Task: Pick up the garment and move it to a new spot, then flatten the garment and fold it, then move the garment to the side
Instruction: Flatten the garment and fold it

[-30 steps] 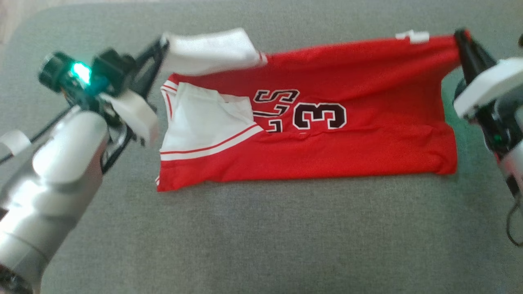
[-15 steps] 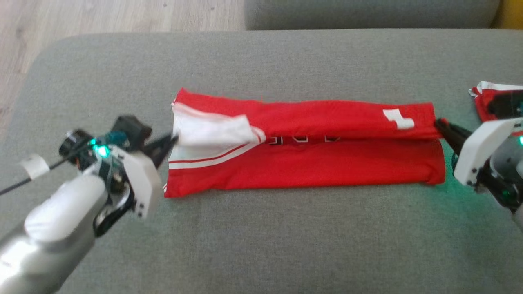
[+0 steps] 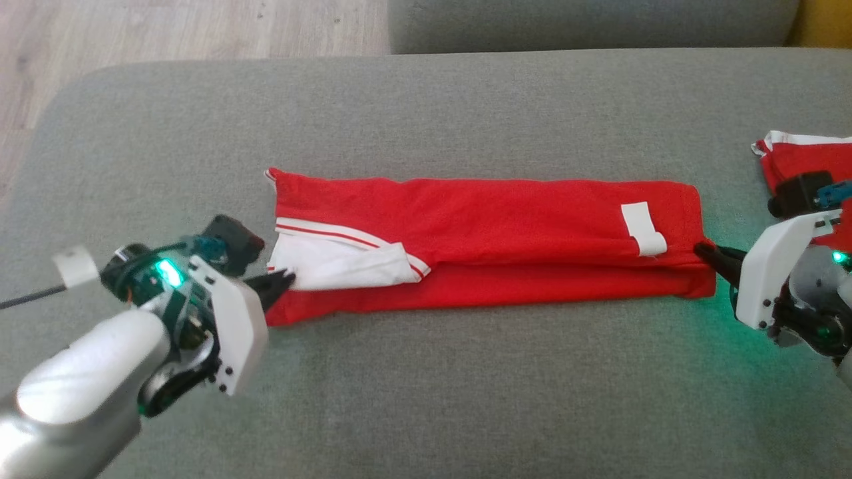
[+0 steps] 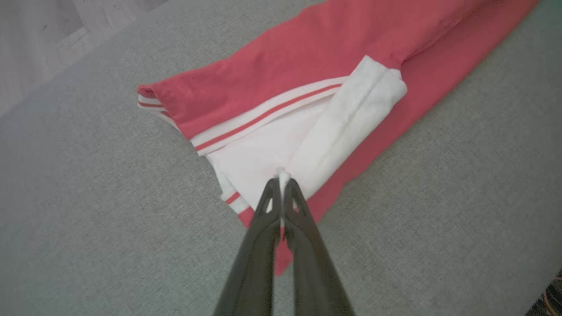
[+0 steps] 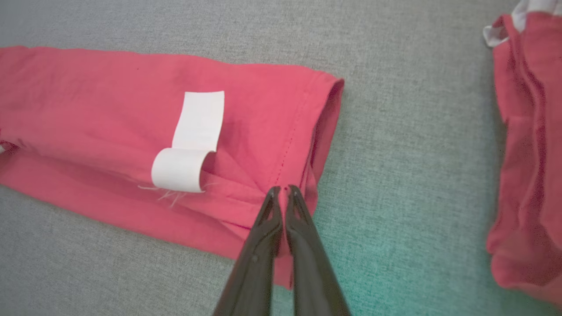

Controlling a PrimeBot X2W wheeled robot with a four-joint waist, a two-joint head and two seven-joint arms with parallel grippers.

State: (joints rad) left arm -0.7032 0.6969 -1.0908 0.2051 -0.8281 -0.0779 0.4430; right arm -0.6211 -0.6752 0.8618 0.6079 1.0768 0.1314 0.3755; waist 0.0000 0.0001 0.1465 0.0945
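Observation:
The red garment (image 3: 506,226) lies folded lengthwise into a long narrow band on the grey cushion (image 3: 426,386). Its white, red-striped trim (image 3: 339,263) shows at the left end and a white label (image 3: 642,229) near the right end. My left gripper (image 3: 285,279) is shut on the white edge at the garment's left end, its fingers (image 4: 281,206) pinching white cloth (image 4: 281,149). My right gripper (image 3: 705,251) is shut on the red hem (image 5: 298,166) at the right end, close to the curled label (image 5: 189,145).
A second red garment (image 3: 799,166) with white trim lies at the cushion's right edge, also seen as red cloth (image 5: 527,153) beside my right gripper. Wooden floor (image 3: 166,33) lies beyond the cushion's far left, and another grey cushion (image 3: 586,20) at the back.
Both grippers have carried the garment's far edge toward me, folding it over lengthwise; the printed number is now covered. The head view also shifted.

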